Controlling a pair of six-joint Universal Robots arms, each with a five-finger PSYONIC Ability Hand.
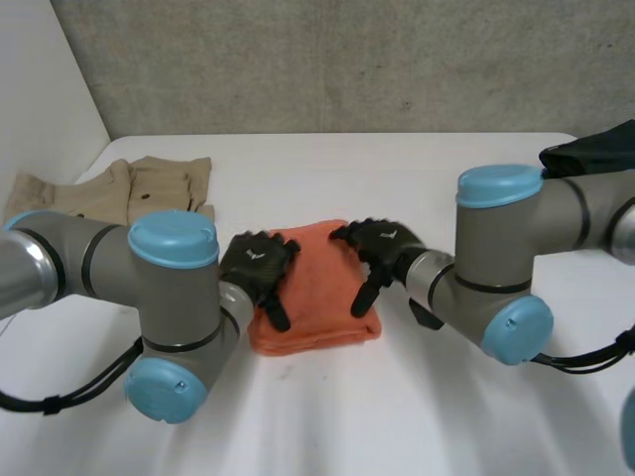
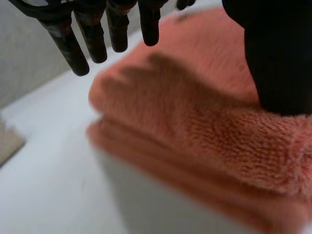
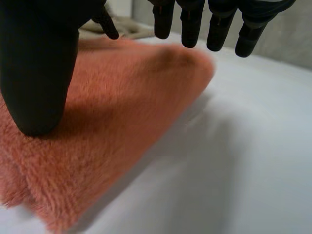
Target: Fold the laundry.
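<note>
1. Nearest, at the bottom of the head view, the white table (image 1: 397, 412) lay bare between the elbows of the two arms.
2. Just beyond it, in the middle of the frame, the orange towel (image 1: 316, 302) lay flat on the table. It was already folded into a thick, nearly square pad, and its stacked layers showed at the edge in the left wrist view.
3. The left hand (image 1: 256, 263) stood over the left side of the towel and the right hand (image 1: 382, 246) over its right side, with bare towel between them.
4. Both hands were open. In each wrist view the fingers were straight and hung above the towel without touching it, and only the thumb tip seemed to rest on the fluffy surface. Neither hand gripped anything.
5. I judged the towel to be light, soft and limp, and not fragile. Its rough pile should give good friction, so it should not slip easily. It had no stiffness, however, so it would sag if lifted, and the layers could come apart if only the top one were pinched. The best hold seemed to be at the two side edges, with fingers under all the layers and the thumb pressing from above.
6. Farther away, a beige garment (image 1: 149, 188) lay at the upper left of the frame and a dark cloth (image 1: 595, 149) at the upper right edge. Both were well apart from the towel.
</note>
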